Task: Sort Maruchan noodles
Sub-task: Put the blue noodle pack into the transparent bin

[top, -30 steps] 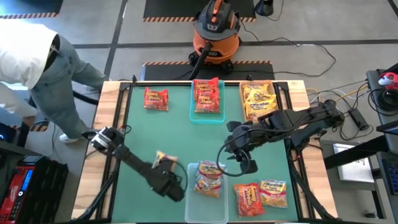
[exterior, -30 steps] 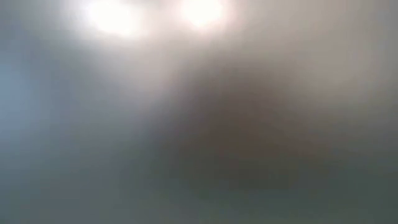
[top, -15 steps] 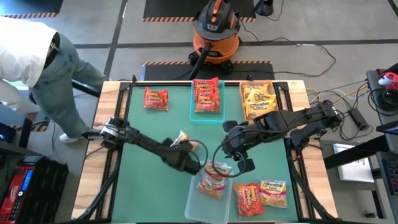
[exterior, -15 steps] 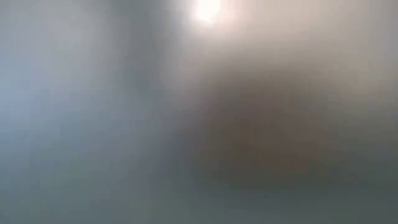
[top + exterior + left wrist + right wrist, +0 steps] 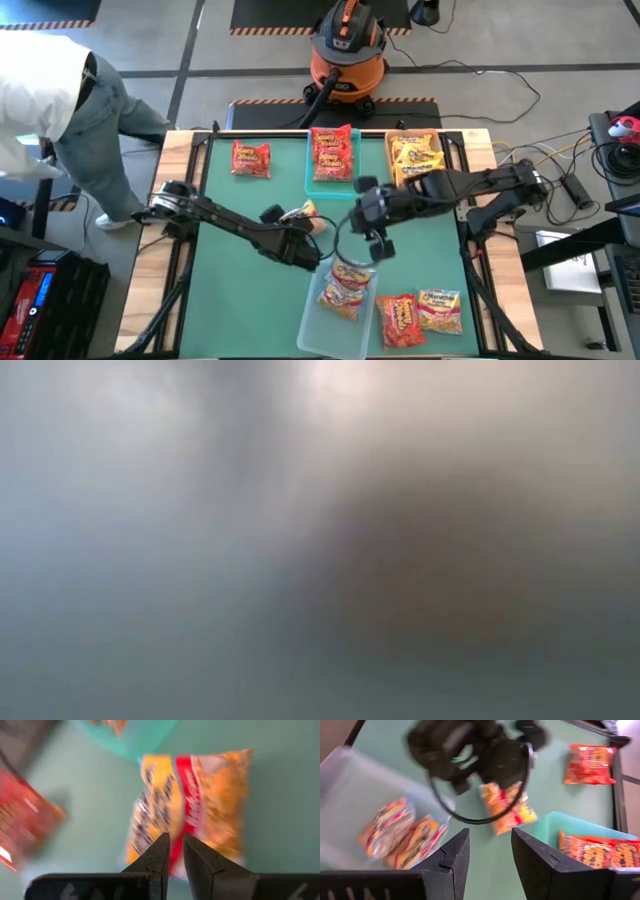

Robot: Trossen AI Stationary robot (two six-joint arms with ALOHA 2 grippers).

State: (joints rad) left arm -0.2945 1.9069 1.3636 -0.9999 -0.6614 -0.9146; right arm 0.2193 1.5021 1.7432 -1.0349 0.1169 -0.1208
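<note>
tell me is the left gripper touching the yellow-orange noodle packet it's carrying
Touching. In the left wrist view, the left gripper has its fingers nearly closed on the edge of the yellow-orange packet, pinching it with the packet hanging beyond them.

low view fully blurred, nothing readable. left wrist view smeared: print on held packet illegible, red packet cut by edge, teal bin cut at top. right wrist view smeared too: left gripper a dark blur, packets in clear bin unreadable, teal bin there cut by edge. in high view, person cropped at left, packet print too small to read.
</note>
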